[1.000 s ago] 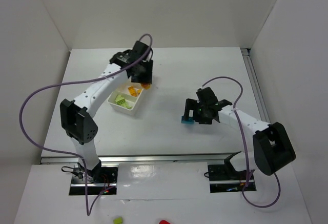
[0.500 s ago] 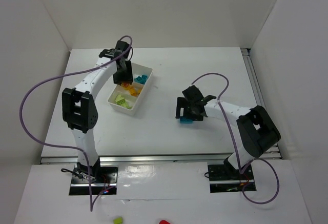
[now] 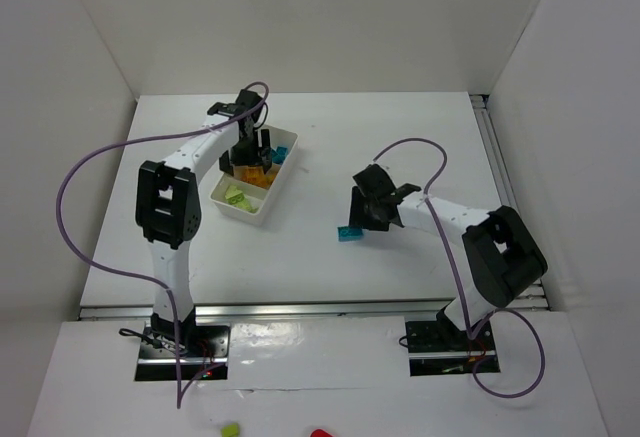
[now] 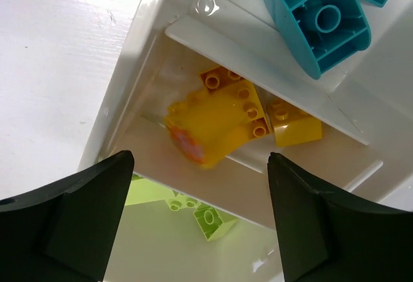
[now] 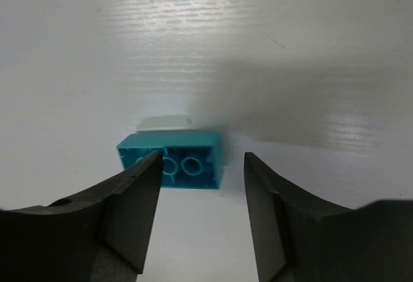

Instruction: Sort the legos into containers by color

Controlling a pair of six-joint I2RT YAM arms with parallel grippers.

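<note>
- Top view: left gripper (image 3: 255,152) hangs over the white tray (image 3: 247,213) on the left of the table (image 3: 400,137). I can't read its jaws from here.
- Tray runs diagonally: teal at the far end, yellow-orange in the middle, lime green at the near end.
- One teal brick (image 3: 348,233) lies on the bare table right of centre, well apart from the tray. Right gripper (image 3: 366,213) is just beside it, angled down toward it.
- Left wrist: jaws wide open, nothing between the fingers (image 4: 71,217).
- Under them, the middle compartment holds the yellow-orange bricks (image 4: 293,124). A yellow piece (image 4: 206,127) with an orange-red face shows blurred against them.
- Teal pieces (image 4: 319,17) sit past the divider (image 4: 258,69) in the far compartment; lime green bricks (image 4: 197,211) sit in the near one.
- Right wrist: jaws part-way open, gripping nothing.
- The teal brick rests on the table just past the fingertips, hollow underside toward the camera. The left finger (image 5: 129,204) overlaps its left half in this view, and I can't tell if it touches. The right finger (image 5: 277,217) is clear of it.
</note>
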